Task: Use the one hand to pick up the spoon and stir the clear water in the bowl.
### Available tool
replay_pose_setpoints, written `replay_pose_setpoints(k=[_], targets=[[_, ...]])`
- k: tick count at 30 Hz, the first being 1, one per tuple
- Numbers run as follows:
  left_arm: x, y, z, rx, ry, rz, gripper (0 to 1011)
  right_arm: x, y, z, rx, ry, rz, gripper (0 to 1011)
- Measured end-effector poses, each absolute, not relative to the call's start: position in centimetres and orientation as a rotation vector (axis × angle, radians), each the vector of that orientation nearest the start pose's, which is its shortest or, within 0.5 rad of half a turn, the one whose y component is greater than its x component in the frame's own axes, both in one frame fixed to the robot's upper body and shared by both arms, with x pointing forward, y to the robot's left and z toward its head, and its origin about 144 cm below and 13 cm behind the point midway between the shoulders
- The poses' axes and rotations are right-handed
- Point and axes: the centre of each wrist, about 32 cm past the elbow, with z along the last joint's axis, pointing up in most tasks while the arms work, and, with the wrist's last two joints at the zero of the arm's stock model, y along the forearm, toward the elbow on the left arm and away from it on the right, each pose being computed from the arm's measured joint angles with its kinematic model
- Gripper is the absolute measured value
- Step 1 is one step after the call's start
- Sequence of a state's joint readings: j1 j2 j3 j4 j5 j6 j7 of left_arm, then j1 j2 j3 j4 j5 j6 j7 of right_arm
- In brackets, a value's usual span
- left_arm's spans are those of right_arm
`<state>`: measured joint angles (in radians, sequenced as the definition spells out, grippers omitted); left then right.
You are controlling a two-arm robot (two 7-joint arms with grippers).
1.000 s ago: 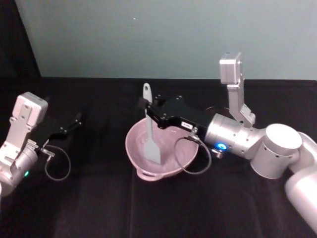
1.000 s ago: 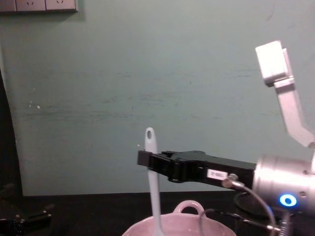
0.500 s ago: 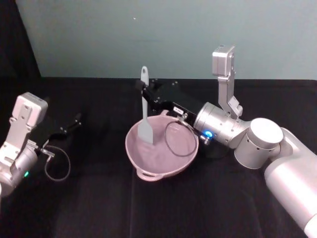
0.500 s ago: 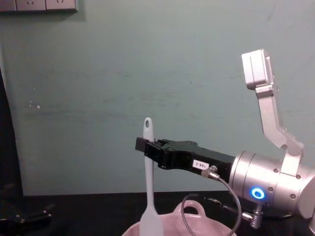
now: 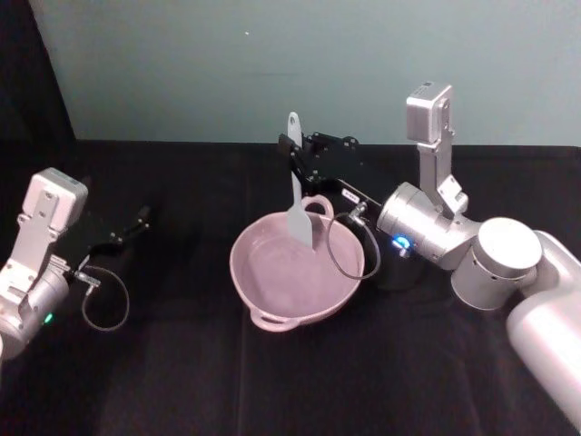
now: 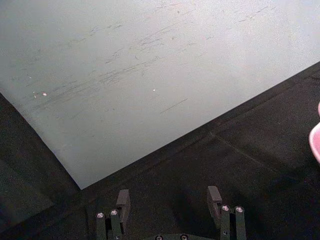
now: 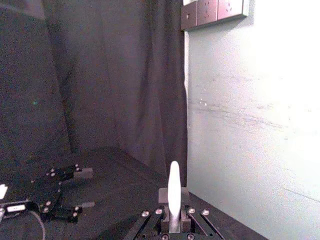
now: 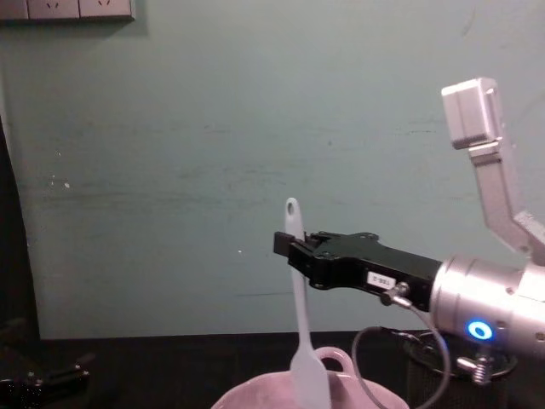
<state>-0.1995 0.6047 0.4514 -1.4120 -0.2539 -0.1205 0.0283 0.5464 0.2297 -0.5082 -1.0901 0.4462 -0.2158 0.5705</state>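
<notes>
Spoon (image 5: 301, 227) clamped upright by its handle in right hand (image 5: 292, 150), frame centre; blade hung at far side of pink bowl (image 5: 263, 282). Left hand (image 5: 136, 222) parked at left edge, fingers spread, over bench (image 5: 182, 363).

Pale teal wall (image 8: 170, 153); black-draped table (image 5: 272, 381); dark curtain (image 7: 100, 75).

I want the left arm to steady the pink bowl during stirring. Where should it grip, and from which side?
Probably the small loop handle on the bowl, at its near rim, approached from the robot's side with jaws across the loop: it juts clear of the wall, away from the spoon the right gripper holds near the far rim.
</notes>
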Motion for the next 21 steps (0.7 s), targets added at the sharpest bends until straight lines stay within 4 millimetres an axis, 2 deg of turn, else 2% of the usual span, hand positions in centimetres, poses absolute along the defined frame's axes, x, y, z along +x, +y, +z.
replay_pose_setpoints(k=[12,21], targets=[[48.9,31.0,114.0,0.305,-0.285,1.248,1011,55.7,-20.7,119.4,0.036,-0.049,-0.607,121],[48.9,31.0,114.0,0.304,-0.285,1.248,1011,54.7,-19.8,119.0,0.089,0.068,-0.51,121]])
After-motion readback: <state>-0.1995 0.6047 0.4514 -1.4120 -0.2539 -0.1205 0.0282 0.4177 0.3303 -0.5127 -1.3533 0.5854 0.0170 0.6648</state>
